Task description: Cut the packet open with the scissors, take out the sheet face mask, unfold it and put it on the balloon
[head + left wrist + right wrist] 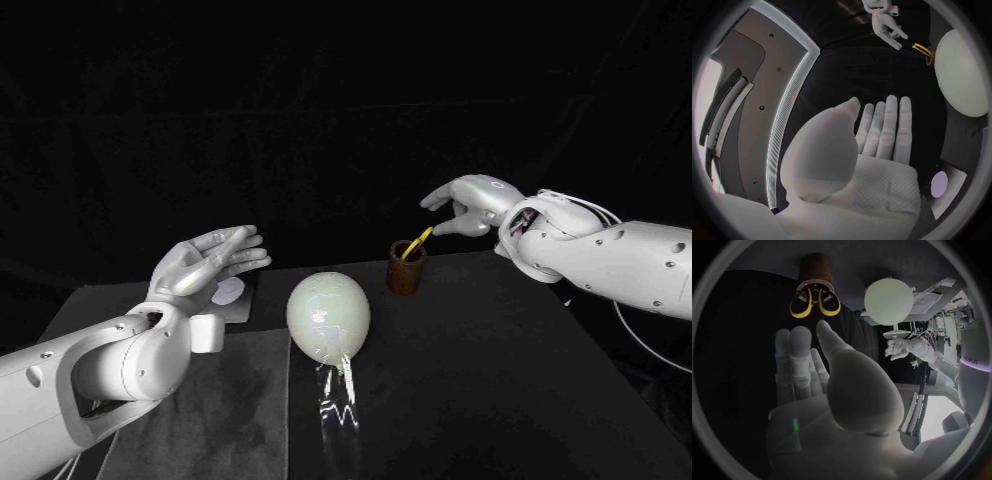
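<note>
A pale balloon (329, 315) lies on the black table (505, 380) in the middle. The flat packet (228, 293), which bears a pale oval, rests just left of the balloon. My left hand (216, 258) hovers above the packet with its fingers straight and holds nothing; the left wrist view shows its bare palm (879, 132), the packet (945, 187) and the balloon (961, 72). Yellow-handled scissors (420, 240) stand in a brown cup (407, 268). My right hand (469, 205) hangs just above the handles, its fingers (795, 347) stretched toward the yellow loops (815, 305), apart from them.
A grey mat (216, 400) covers the table's near left part. A shiny strip (339, 400) runs from the balloon's near end toward the front edge. The table's right half, in front of the cup, is bare black surface.
</note>
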Robot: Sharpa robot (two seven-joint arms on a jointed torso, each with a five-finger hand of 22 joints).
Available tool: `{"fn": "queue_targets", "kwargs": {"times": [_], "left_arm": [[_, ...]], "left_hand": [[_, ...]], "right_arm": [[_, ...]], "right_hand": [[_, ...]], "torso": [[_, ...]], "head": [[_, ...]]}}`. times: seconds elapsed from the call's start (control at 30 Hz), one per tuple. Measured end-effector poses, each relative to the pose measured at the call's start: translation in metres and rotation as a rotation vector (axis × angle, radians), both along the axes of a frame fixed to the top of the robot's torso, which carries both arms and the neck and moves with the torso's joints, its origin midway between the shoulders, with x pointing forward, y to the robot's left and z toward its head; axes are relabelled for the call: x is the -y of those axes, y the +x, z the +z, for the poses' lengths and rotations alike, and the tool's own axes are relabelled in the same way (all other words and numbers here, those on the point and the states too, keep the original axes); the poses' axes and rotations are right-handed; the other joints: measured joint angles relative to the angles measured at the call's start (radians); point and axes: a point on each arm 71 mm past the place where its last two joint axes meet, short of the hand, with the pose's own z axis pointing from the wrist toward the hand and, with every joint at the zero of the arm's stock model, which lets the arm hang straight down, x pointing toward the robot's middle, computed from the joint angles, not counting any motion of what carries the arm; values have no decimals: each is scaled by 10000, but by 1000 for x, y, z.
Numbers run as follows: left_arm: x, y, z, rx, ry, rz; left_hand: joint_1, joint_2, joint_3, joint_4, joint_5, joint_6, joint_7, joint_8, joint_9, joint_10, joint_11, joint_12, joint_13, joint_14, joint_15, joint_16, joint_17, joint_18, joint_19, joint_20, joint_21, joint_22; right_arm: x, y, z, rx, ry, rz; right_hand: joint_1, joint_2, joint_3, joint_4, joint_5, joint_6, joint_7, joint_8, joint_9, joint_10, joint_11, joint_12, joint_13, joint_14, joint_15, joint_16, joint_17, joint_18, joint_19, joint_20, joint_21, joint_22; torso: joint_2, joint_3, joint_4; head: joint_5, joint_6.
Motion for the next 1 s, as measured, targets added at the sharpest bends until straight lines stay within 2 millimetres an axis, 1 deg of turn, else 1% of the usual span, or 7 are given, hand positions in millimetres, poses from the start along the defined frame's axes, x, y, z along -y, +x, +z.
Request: {"fn": "queue_targets", "kwargs": {"times": [0.07, 0.2, 0.33, 0.43, 0.63, 0.87, 1.0], "left_arm": [[0, 0, 0, -3, 1, -2], [0, 1, 0, -8, 11, 14], [-1, 1, 0, -14, 16, 19], [-1, 1, 0, -20, 20, 23], [0, 0, 0, -31, 18, 9], [-1, 0, 0, -44, 20, 3], [-1, 0, 0, -54, 23, 0]], "left_hand": [[0, 0, 0, 0, 0, 0, 0, 0, 0, 0, 0, 0, 0, 0, 0, 0, 0, -1, 0, 0, 0, -1], [0, 0, 0, 0, 0, 0, 0, -39, -10, 0, 0, 0, 0, 0, 1, 0, 0, -4, 0, 0, 0, -1], [0, 0, 0, 0, 0, 0, -1, -39, -10, 0, 0, 0, 0, 0, 1, 0, -1, -6, 0, 0, -1, -2], [0, 0, 0, 0, 0, 0, -1, -39, -10, -1, 0, 0, 0, -1, 1, 0, -1, -8, -1, 0, -1, -2], [0, 0, 0, 0, 0, 0, -1, -39, -10, -1, 0, 0, 1, -1, 2, -1, -2, -10, -1, 0, -2, -2], [0, 1, 0, 0, 0, 0, -2, -39, -10, 59, 12, -43, 1, -1, 2, -1, 5, -14, -1, 0, 32, -3], [0, 1, -1, 0, 0, 2, -4, -39, -10, 73, -2, -43, 2, 0, 2, -1, 12, -19, -1, 1, 32, -4]], "right_arm": [[-3, 0, -2, 66, -456, -14], [-6, 2, -5, 135, -1128, -88], [-7, 3, -7, 170, -1510, -147], [-9, 4, -8, 191, -1744, -191], [-13, 10, -11, 190, -2073, -295], [-12, 17, -17, 84, -2391, -473], [-12, 19, -23, -56, -2529, -517]], "right_hand": [[-3, -636, 1077, 588, -132, 50, -121, -46, -6, -69, -69, 0, 0, 66, -66, 132, -30, -1, 197, -31, 0, 226], [37, -1002, 1620, 1043, -153, 76, -147, -46, -6, -87, -87, 0, 0, 65, -65, 179, -36, -6, 297, -59, 77, 407], [103, -1093, 1866, 1229, -153, 113, -183, -46, -5, -85, -92, 0, -1, 130, -113, 318, -13, -8, 545, -60, 294, 748], [158, -1148, 2140, 1310, -153, 179, -235, -46, 16, 138, -123, 0, 6, 452, -84, 935, 695, -237, 1035, -73, 752, 1424], [224, -1214, 2640, 1464, -153, 362, -279, -18, 60, 414, -149, 0, 6, 747, -96, 1864, 1702, -250, 1612, -89, 1359, 2340], [144, -1293, 3103, 1555, -153, 633, -299, 81, 117, 827, -182, 0, 5, 1047, -136, 2698, 2681, -541, 2245, -116, 2032, 3349], [-29, -1466, 3611, 1603, -153, 768, -329, 169, 152, 1117, -213, 0, 7, 1171, -133, 3194, 3245, -558, 2620, -163, 2477, 4017]], "torso": [[9, -1, 5], [23, -3, 12], [29, -3, 16], [35, 4, 16], [78, 15, 22], [151, 23, 39], [193, 23, 44]], "head": [[-16, -3], [-41, -5], [-36, -15], [-13, -36], [10, -18], [-8, 25], [-16, 30]]}}
